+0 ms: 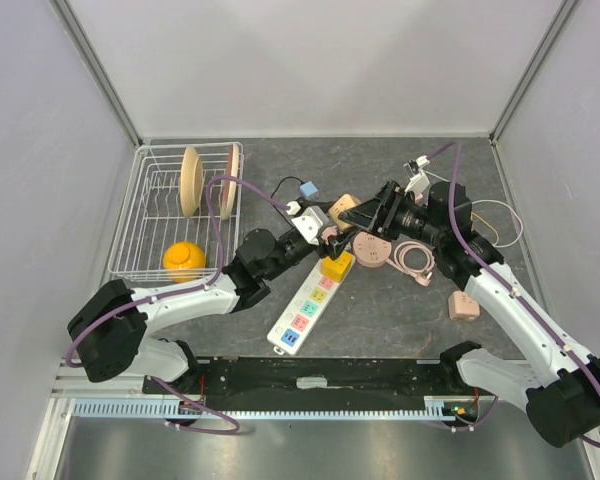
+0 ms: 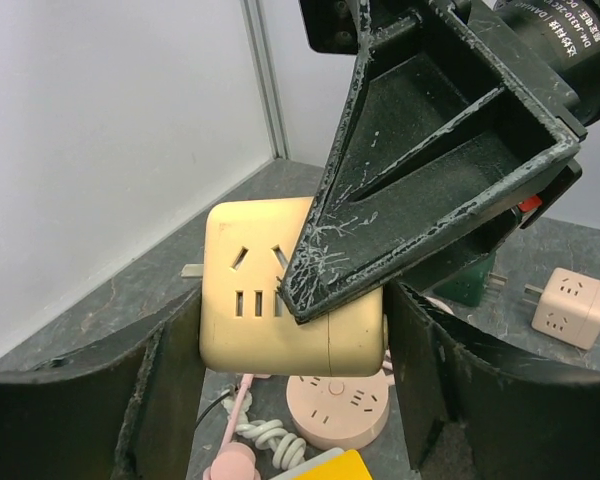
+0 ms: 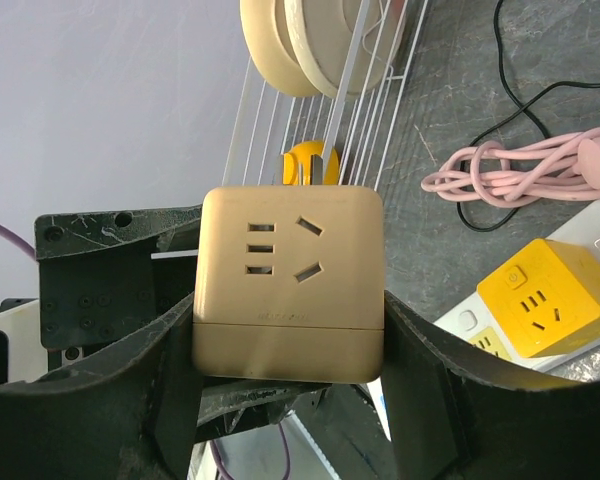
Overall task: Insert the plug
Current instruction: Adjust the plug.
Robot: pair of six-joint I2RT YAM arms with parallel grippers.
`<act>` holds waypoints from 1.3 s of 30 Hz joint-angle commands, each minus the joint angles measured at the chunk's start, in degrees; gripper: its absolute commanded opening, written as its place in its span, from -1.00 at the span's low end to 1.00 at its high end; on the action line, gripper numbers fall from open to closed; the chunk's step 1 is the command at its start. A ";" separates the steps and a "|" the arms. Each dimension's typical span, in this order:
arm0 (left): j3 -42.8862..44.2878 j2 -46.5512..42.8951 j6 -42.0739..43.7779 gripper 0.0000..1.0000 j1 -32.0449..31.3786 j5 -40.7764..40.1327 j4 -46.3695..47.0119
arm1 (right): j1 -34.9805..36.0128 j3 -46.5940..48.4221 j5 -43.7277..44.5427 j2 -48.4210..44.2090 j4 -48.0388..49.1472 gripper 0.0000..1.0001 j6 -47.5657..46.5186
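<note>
At the left of the table (image 1: 400,320) stands a wire dish rack (image 1: 145,205) with upright plates (image 1: 191,180) and a yellow-orange round thing (image 1: 184,260) in its near part

The left arm reaches from the rack side toward the middle. Its left end effector (image 2: 295,340) has its fingers (image 2: 130,400) close against two opposite sides of the tan cube plug (image 2: 250,330); whether they press on it or only flank it cannot be told

The tan cube plug is off the table, over the middle, just beyond the far end of the white power strip (image 1: 305,310). Its socket face looks at both wrist cameras, and a metal prong (image 2: 190,269) sticks out of one side

Below it a yellow cube (image 1: 335,266) sits in the strip's far end

From the right, the right end effector (image 3: 288,330) is clamped on the same plug, a finger tight on each side; in the left wrist view one of its scratched dark fingers lies across the plug's face

Further right on the table lie a round pink socket (image 1: 370,250), a coiled pink cable (image 1: 415,260) and, well apart, a pink cube (image 1: 464,306)
</note>
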 commanded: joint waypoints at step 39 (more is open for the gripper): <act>18.57 -14.63 -22.47 -0.95 19.78 34.92 -62.41 | 15.78 9.57 -1.06 -4.51 -13.45 0.96 -81.30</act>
